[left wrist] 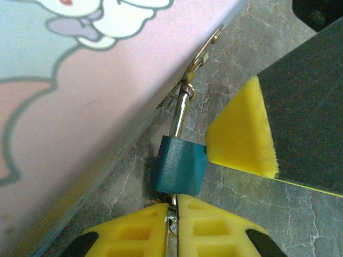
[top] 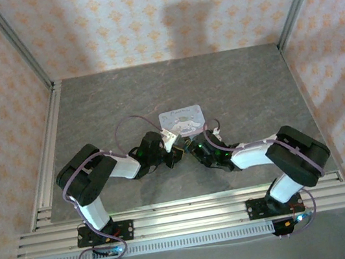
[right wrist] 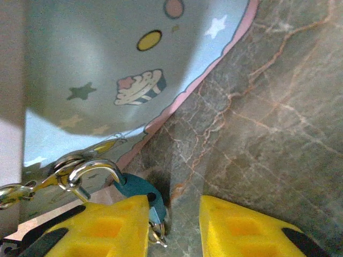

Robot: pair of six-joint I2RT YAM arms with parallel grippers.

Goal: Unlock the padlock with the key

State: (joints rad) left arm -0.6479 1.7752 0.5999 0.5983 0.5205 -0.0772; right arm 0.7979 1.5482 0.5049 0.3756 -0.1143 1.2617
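Fingers of the left gripper pinch the thin pale metal key, which meets the base of the small dark-teal padlock at twelve o'clock. That padlock's long axis runs six-to-twelve, its shackle hooked on the light-blue cartoon-printed tin. The right gripper has its fingers spread, with the padlock at ten o'clock.

no readable txt or nos., tin lid print just cartoon pics
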